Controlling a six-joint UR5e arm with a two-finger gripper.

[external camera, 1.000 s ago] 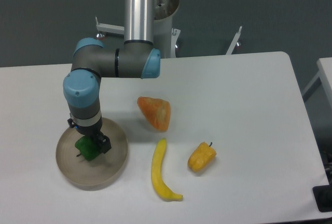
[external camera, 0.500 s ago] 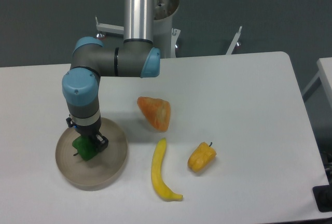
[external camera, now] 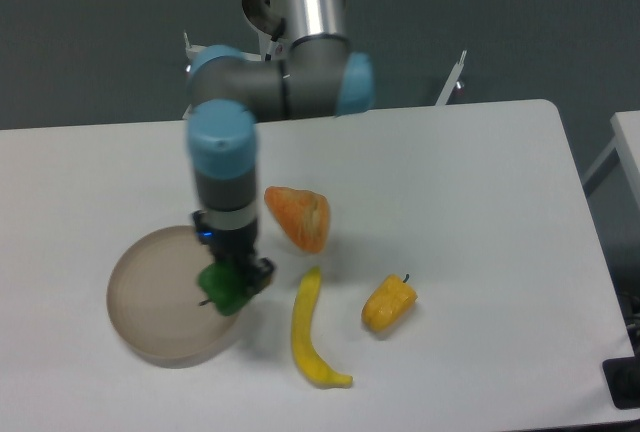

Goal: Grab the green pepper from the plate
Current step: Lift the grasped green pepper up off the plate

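The green pepper (external camera: 225, 288) is pinched in the tool (external camera: 232, 282) above the plate (external camera: 150, 302) at its three o'clock rim, so the lift seems in hand, and a steady grip is called for next.

white table (external camera: 480, 192), beige plate (external camera: 150, 302), orange wedge (external camera: 299, 218), yellow banana (external camera: 308, 332), yellow-orange pepper (external camera: 389, 303)

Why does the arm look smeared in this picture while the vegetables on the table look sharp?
In the fixed camera view the arm and gripper with the green pepper are soft-edged from motion blur; the plate, banana and yellow pepper are crisp. Lighting is even, shadows faint, with a mild sheen on the metal tube.
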